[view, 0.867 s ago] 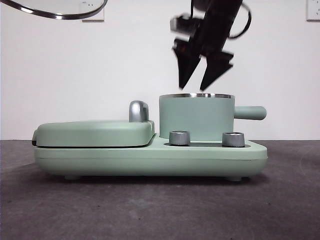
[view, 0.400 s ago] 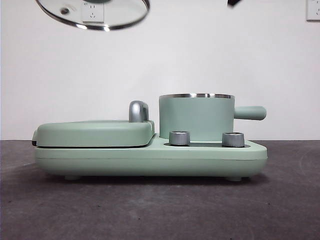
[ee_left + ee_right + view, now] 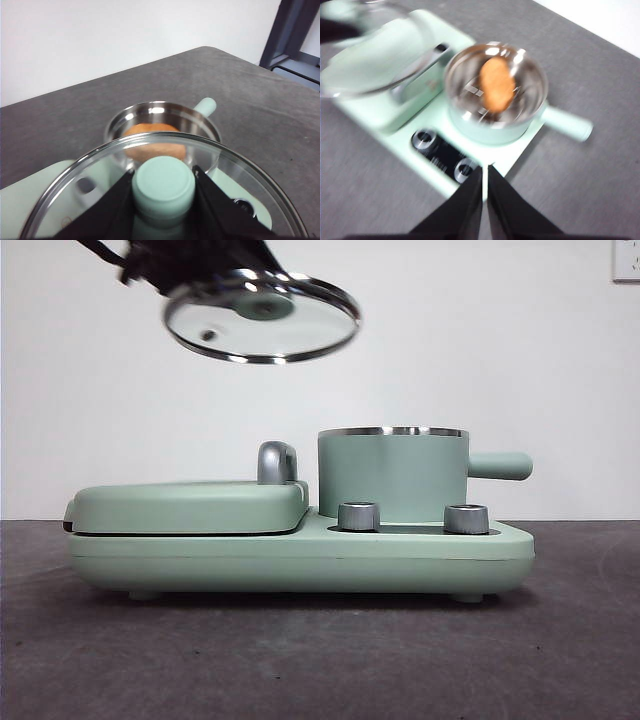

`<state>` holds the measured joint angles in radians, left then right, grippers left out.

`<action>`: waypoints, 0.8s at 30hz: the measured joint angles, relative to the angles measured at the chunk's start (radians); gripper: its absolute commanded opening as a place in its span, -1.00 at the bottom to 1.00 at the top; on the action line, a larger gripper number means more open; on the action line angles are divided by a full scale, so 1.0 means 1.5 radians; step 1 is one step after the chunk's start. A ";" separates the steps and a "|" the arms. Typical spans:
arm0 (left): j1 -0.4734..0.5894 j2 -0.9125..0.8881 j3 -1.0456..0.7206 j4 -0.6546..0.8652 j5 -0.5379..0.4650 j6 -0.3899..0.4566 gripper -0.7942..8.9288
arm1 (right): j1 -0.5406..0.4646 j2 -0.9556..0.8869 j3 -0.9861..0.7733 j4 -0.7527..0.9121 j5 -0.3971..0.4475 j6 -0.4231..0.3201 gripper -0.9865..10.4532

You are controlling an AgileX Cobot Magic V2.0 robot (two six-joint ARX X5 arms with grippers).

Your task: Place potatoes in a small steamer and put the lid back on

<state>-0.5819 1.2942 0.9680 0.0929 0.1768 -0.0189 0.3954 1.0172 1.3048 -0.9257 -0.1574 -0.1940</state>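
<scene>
The left tool (image 3: 163,200) is gripping the lid (image 3: 262,316) by its mint-green knob (image 3: 163,183), one black jaw pressing on each side of it. In the front view the lid is hanging tilted in the air, above the flat green griddle box (image 3: 190,506) and up and to the side of the small steamer (image 3: 393,473), touching neither. The small steamer is sitting uncovered on the green appliance base (image 3: 300,558), its stubby handle (image 3: 500,465) pointing away from the griddle box. The potatoes (image 3: 496,83), a single orange-brown lump, are lying inside the small steamer on its steel floor. Two metal dials (image 3: 359,516) are standing on the base just in front of the small steamer. The right tool (image 3: 484,197) is hovering high above the dials, its jaws nearly together and holding nothing. The base is resting on the dark grey counter (image 3: 320,660).
</scene>
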 measured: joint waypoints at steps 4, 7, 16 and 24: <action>-0.013 0.076 0.058 0.014 0.006 0.000 -0.81 | 0.019 -0.129 -0.109 -0.019 -0.001 0.000 -0.79; -0.021 0.134 0.117 0.014 0.007 0.000 -0.81 | 0.025 -0.176 -0.157 -0.046 -0.001 0.000 -0.70; -0.028 0.284 0.281 0.017 0.021 0.002 -0.81 | 0.028 -0.220 -0.225 -0.078 -0.004 0.000 -0.66; -0.029 0.362 0.314 0.058 0.021 0.018 -0.81 | 0.030 -0.222 -0.225 -0.077 -0.005 0.000 -0.66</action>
<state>-0.6250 1.8366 1.4387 0.1799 0.2081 0.0074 0.4400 0.6849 0.9676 -1.0416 -0.1642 -0.1936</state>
